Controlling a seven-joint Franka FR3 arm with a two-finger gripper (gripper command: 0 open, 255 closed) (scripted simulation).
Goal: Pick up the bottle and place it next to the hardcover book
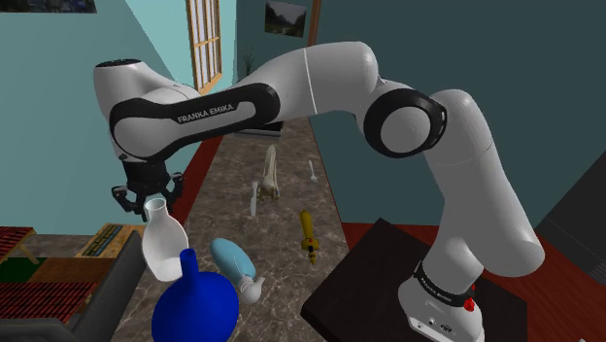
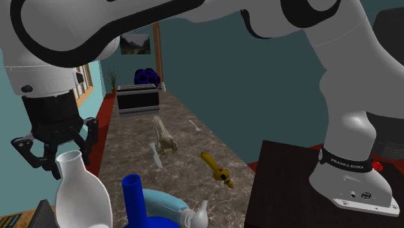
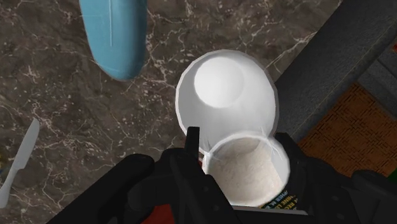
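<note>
arm reaches from the stand toward 10 o'clock in the shoulder view, forearm roughly level, wrist bent so the gripper (image 1: 152,202) points down. fingers (image 3: 193,143) pinch the neck of the white bottle (image 1: 163,248), one on each side of its rim. bottle is tilted under the gripper over the marble counter (image 1: 282,233), at 11 o'clock of the blue vase (image 1: 194,306).
</note>
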